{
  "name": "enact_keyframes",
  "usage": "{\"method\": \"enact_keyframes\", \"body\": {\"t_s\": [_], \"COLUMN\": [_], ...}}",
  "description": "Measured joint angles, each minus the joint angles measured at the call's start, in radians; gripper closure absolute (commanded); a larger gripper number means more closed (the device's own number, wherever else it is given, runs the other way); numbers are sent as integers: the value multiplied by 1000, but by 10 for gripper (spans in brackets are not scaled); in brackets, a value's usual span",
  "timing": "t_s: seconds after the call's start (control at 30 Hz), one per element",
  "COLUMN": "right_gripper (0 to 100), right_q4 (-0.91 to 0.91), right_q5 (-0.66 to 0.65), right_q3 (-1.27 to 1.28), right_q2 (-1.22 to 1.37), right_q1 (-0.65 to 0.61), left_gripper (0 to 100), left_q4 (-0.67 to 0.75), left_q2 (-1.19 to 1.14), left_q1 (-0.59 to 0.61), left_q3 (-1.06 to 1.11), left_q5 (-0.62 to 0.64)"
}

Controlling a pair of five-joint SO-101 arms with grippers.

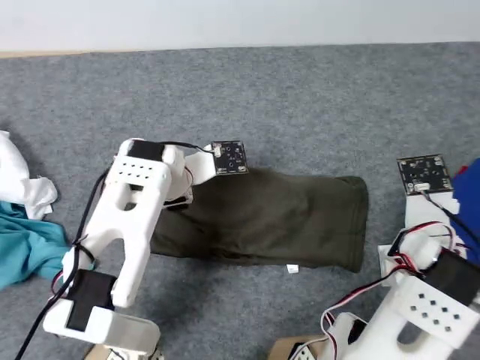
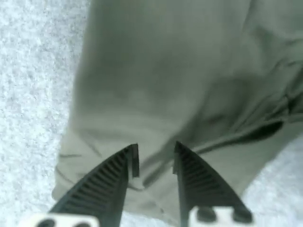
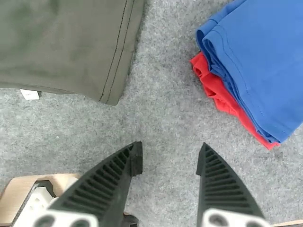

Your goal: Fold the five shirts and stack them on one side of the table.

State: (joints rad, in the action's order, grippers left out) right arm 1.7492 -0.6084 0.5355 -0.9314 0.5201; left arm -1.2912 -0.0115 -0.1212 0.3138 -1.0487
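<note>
Grey felt surface (image 1: 300, 97), pale wall (image 1: 225, 22) beyond | olive shirt (image 1: 285, 217) partly hidden under left arm (image 1: 131, 217) | left gripper (image 2: 155, 160), right gripper (image 3: 168, 161): both parted

The left arm (image 1: 131, 202) hides one end of the olive shirt (image 1: 277, 217); the blue shirt (image 1: 472, 187) is cut off.

White arms (image 1: 127, 247), ridged black grippers (image 3: 168, 151)

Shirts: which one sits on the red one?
The folded blue cloth shirt; it lies on the red cloth shirt, while the dark olive cloth shirt lies apart.
</note>
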Motion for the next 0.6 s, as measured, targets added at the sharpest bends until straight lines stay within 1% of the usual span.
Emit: {"method": "enact_keyframes", "body": {"t_s": [0.17,0.27,0.4,0.6], "right_gripper": [794,794,794,794], "right_q4": [0,0,0,0], "right_q5": [0,0,0,0], "right_q3": [0,0,0,0], "right_q2": [0,0,0,0], "right_q1": [0,0,0,0], "left_gripper": [863,863,862,840], "left_q4": [-175,-245,-245,-146], "left_q2": [91,129,121,-6], "left_q1": [2,2,2,-2], "left_q3": [-17,-17,-17,5], "left_q5": [-46,-55,-55,-55]}}
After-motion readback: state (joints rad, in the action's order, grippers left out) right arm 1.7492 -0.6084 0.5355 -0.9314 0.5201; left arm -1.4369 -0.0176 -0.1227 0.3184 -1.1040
